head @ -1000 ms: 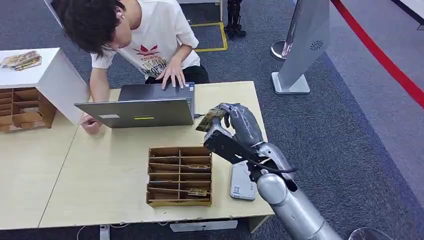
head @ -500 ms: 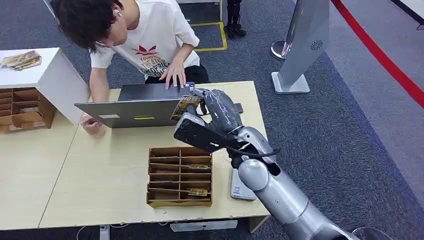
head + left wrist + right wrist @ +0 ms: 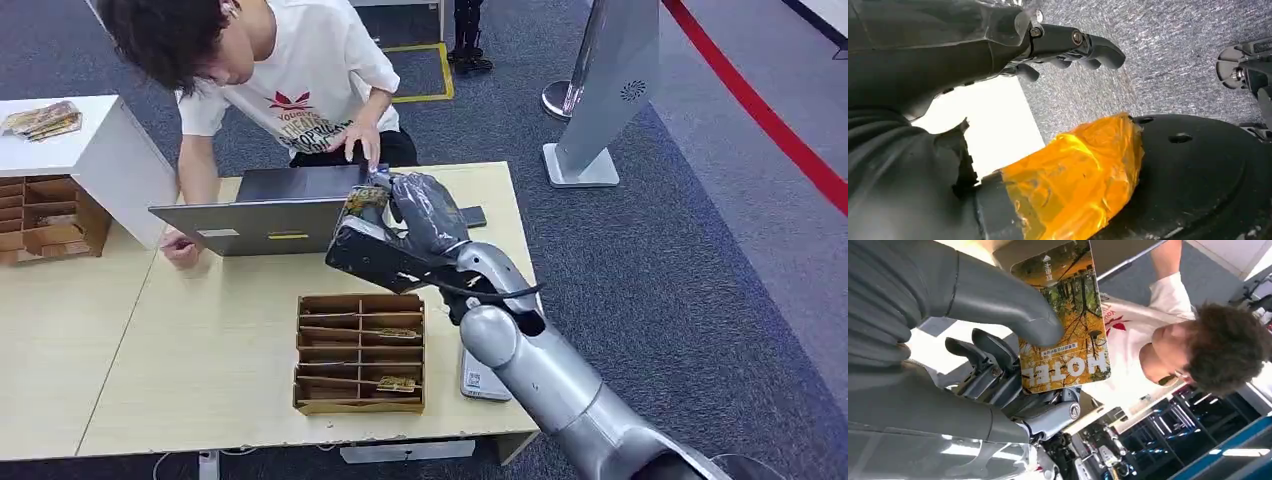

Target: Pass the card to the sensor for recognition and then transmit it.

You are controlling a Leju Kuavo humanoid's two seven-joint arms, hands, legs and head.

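Card: the right hand [image 3: 400, 215] is pinching a hotel key card [image 3: 1064, 320] between the thick thumb and the darker fingers [image 3: 979, 351], holding it up above the tabletop [image 3: 220, 340] just beside the person [image 3: 290, 80] and their laptop [image 3: 275, 210].
Where it is held: the thumb is pressing on the printed face near the middle of one long edge — most of the card is standing free beyond the fingers.
How it will handle: judging by its look, it is thin, light and stiff with a glossy face, so it is likely slippery; a flat pinch across both faces suits it, not a hold on the edges.
Sensor: the white card reader [image 3: 483, 372] is lying on the tabletop beside the cardboard card box [image 3: 360, 352], partly behind the right arm.
Left hand: the left hand [image 3: 998, 40] is hanging over the carpet, fingers loosely curled and grasping nothing.
Risk: the card could be twisting or sliding out of the pinch during a handover.
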